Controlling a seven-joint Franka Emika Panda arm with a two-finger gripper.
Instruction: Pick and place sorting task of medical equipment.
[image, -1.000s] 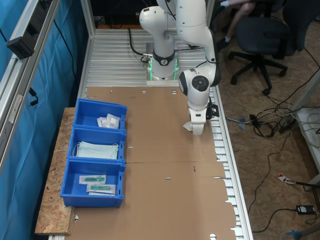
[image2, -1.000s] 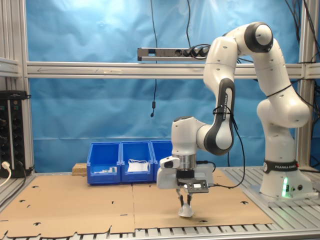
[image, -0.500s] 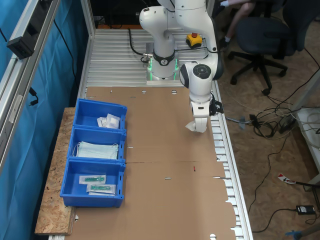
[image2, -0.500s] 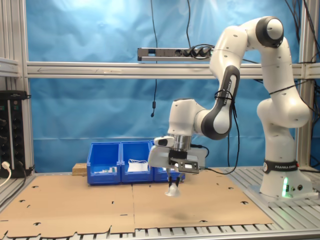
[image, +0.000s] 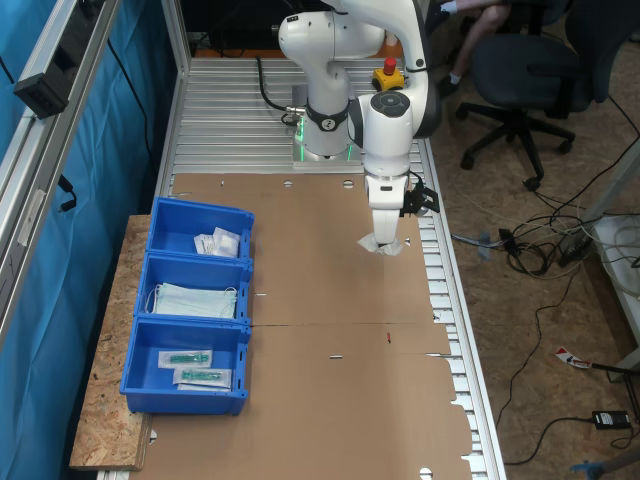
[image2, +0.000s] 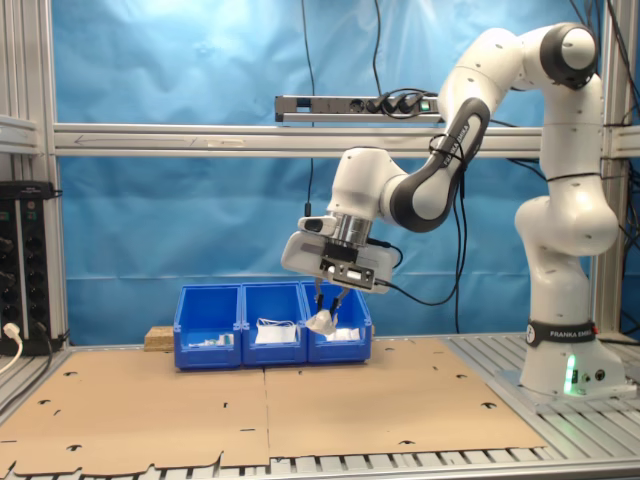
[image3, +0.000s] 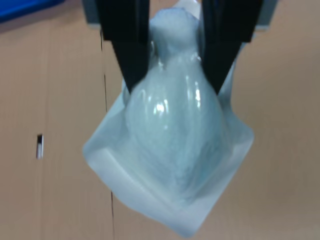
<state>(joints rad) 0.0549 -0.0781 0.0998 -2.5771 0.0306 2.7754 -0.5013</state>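
My gripper (image: 383, 240) (image2: 326, 308) (image3: 175, 75) is shut on the medical equipment, a small white soft packet (image: 382, 246) (image2: 320, 322) (image3: 172, 150). The packet hangs from the two black fingers (image3: 127, 45), pinched at its upper part and bulging below. It is held in the air well above the brown cardboard table (image: 330, 300) (image2: 300, 400). In the first exterior view it hangs near the table's right side, far from the bins. In the second exterior view it hangs in front of the bin row.
Three blue bins (image: 190, 305) (image2: 272, 325) stand in a row at the first exterior view's left. One bin holds white packets (image: 217, 243), the middle holds pale blue masks (image: 195, 299), the third holds clear packets with green parts (image: 195, 367). The arm's base (image: 325, 130) stands behind the cardboard.
The gripper has risen from the cardboard with the packet in it. It has shifted toward the first exterior view's left and toward the bins in the second exterior view.
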